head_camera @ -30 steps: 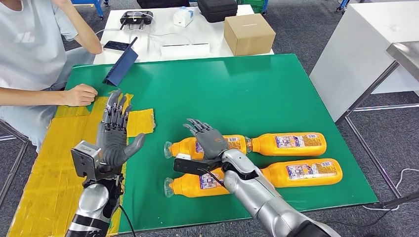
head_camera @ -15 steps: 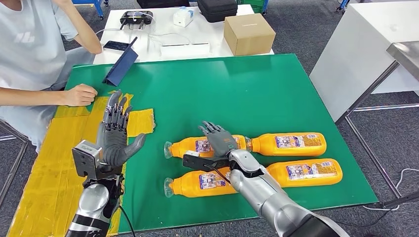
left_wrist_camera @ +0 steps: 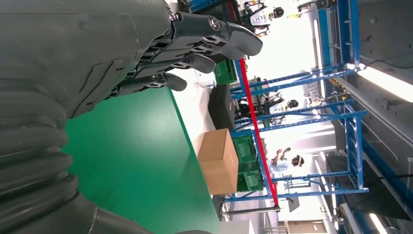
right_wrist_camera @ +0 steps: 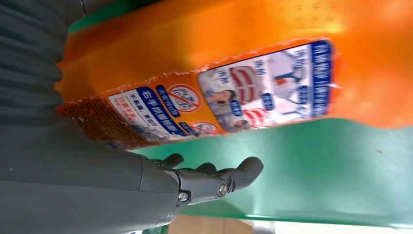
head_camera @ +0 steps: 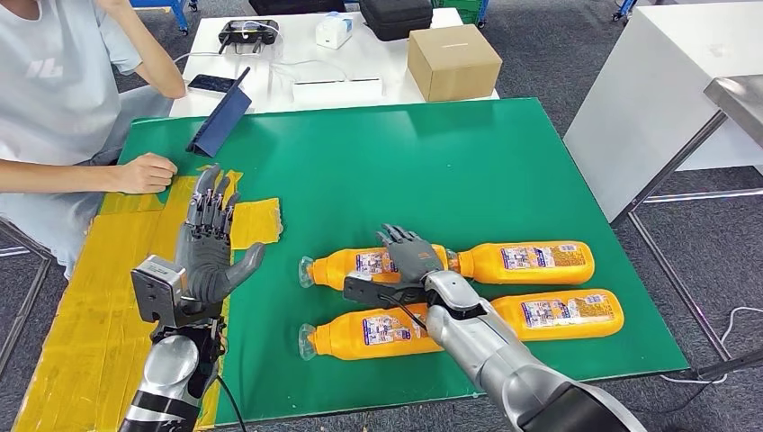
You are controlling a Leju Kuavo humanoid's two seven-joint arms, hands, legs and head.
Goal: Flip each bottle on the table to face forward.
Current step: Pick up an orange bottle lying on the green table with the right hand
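Risk: right hand [head_camera: 412, 254] comes at the far-left bottle [head_camera: 373, 265] w/ fingers apart, nothing gripped. The bottle lies on its side on the green bench [head_camera: 432, 162], butted end to end w/ the far-right bottle [head_camera: 526, 260], so a glancing touch could roll it or shove the neighbour. Near-left bottle [head_camera: 364, 330] sits just under the forearm and could get nudged, as could the near-right bottle [head_camera: 562, 313]. Right hand hovers palm-down over the far-left bottle's label end, contact unclear. Left hand [head_camera: 209, 247] is raised upright well off to the side, fingers spread, empty.
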